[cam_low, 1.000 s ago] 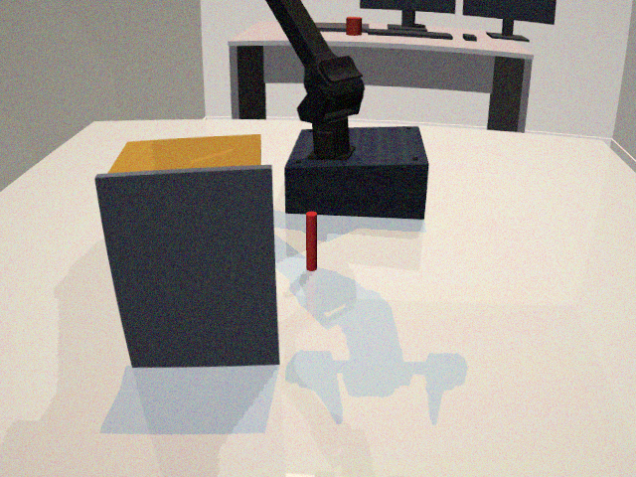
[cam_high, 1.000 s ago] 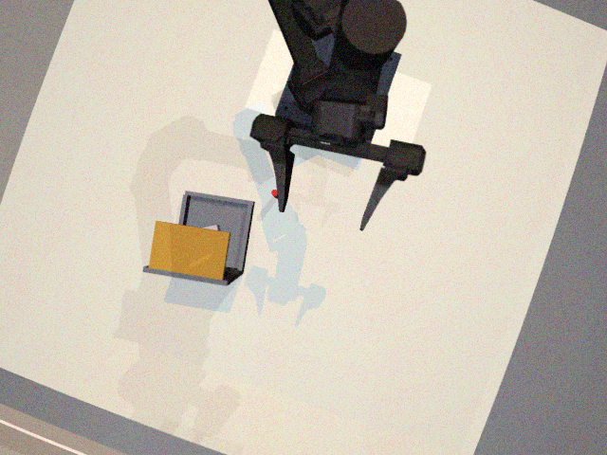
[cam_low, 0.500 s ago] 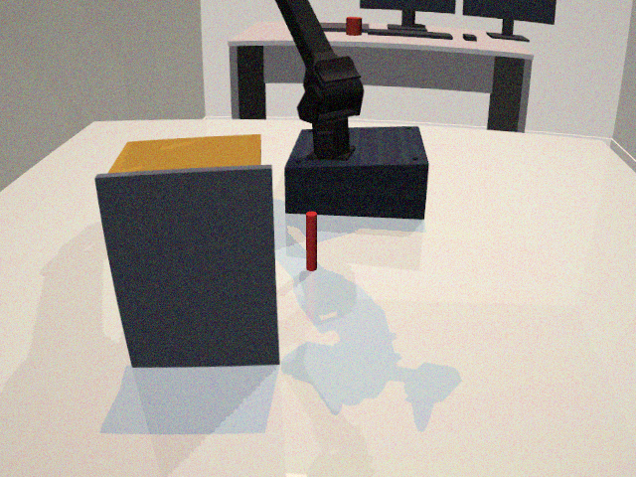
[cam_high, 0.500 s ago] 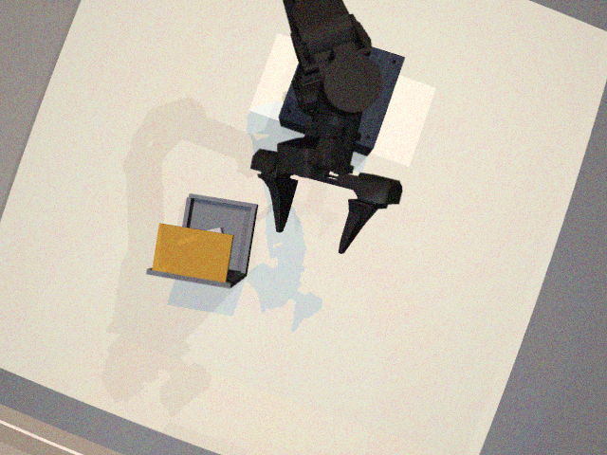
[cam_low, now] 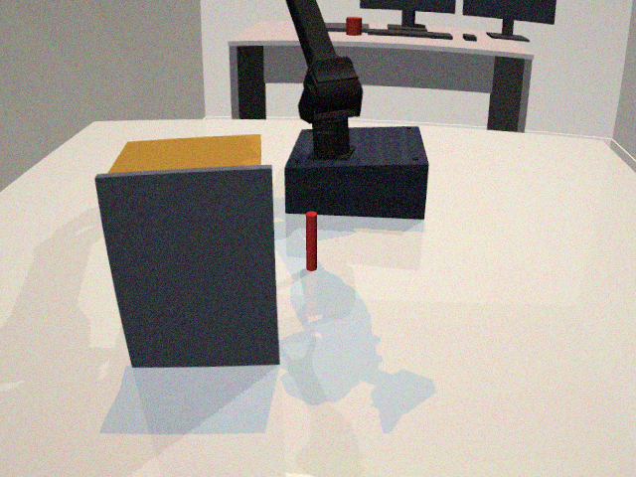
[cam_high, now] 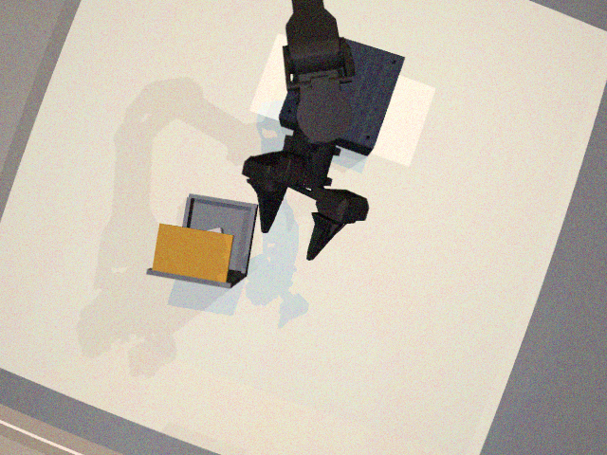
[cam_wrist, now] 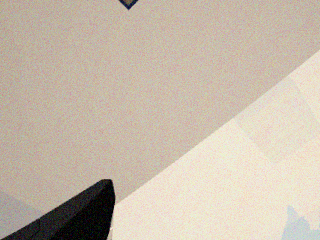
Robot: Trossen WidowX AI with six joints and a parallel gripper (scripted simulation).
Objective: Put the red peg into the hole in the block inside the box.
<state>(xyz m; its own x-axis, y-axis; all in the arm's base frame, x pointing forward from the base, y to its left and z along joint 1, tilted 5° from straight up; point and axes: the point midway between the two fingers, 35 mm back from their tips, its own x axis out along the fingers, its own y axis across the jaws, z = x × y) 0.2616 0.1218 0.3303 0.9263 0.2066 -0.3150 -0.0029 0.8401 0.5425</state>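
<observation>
Although the roof covers much of the box in the top view, left of the centre of the frame, part of the floor shows above the roof's upper edge. A pale corner of the block protrudes from beneath that edge; its hole cannot be made out. The exterior view presents the back wall at left, which hides the interior, with the orange roof visible beyond its top edge.

The peg stands upright on the table, outside the box, near the middle of the exterior frame and to the right of the wall. It cannot be seen in the top view, where the arm covers part of the scene, or in the wrist view. The gripper has its fingers wide apart, with nothing between them; both point toward the lower part of the top frame, right of the box. The exterior frame cuts off the arm at its upper edge and leaves the gripper out. One dark finger enters the wrist view at lower left. The exact gap between peg and gripper cannot be judged.
</observation>
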